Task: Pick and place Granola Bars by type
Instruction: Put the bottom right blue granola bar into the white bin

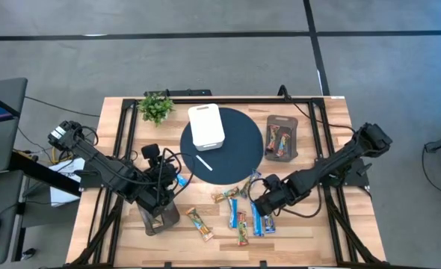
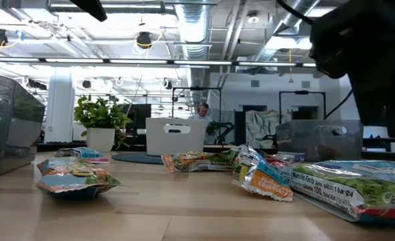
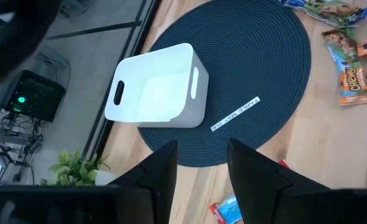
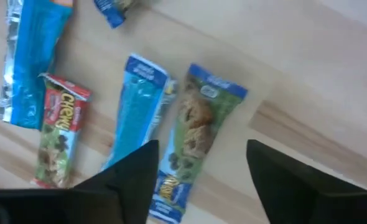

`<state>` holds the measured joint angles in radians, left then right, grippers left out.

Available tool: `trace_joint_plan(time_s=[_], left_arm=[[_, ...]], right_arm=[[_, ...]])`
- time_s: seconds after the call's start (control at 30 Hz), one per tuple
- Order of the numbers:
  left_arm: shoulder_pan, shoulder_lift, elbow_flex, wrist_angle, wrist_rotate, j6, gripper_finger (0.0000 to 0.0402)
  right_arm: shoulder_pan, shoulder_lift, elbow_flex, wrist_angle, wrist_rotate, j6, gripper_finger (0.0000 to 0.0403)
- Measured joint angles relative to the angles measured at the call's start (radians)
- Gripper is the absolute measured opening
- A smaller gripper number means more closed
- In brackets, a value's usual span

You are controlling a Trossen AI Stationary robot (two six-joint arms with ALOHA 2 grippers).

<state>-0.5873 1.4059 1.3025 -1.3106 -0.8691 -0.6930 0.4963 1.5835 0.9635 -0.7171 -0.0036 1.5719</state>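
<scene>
Several granola bars (image 1: 243, 217) lie flat on the wooden table, near its front middle. In the right wrist view a green-and-blue bar (image 4: 196, 130) and a blue bar (image 4: 140, 102) lie side by side, with a red-and-green bar (image 4: 59, 130) to their left. My right gripper (image 4: 202, 158) (image 1: 259, 205) points down over them, open, its fingers either side of the green-and-blue bar and clear of it. My left gripper (image 3: 202, 158) (image 1: 170, 183) hangs open and empty above the table, left of the mat, slanting toward the white bin (image 3: 155, 87). A blue bar (image 3: 227, 211) lies under it.
The white bin (image 1: 205, 125) and a thin white stick (image 1: 204, 163) sit on a dark round mat (image 1: 239, 146). A grey tray (image 1: 282, 123) at the right holds bars. Another grey tray (image 1: 155, 223) stands under the left arm. A potted plant (image 1: 155, 107) stands at the far left.
</scene>
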Motion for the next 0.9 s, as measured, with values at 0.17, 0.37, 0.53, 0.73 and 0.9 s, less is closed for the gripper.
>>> trace_joint_plan(time_s=[0.17,0.37,0.53,0.73,0.9], left_arm=[[-0.004,0.0,0.0,-0.003,0.029,0.0,0.0135],[-0.008,0.0,0.0,-0.008,0.044,0.0,0.0135],[-0.008,0.0,0.0,-0.008,0.051,0.0,0.0135],[-0.008,0.0,0.0,-0.008,0.052,0.0,0.0135],[-0.007,0.0,0.0,-0.008,0.042,0.0,0.0135]], right_arm=[[0.001,0.071,0.0,0.056,-0.068,0.001,0.0261],[0.007,0.154,0.0,0.118,-0.148,0.01,0.0259],[0.012,0.199,0.017,0.124,-0.176,0.008,0.0259],[0.019,0.211,0.054,0.046,-0.15,-0.03,0.0241],[0.019,0.212,0.058,0.014,-0.151,-0.061,0.0197]])
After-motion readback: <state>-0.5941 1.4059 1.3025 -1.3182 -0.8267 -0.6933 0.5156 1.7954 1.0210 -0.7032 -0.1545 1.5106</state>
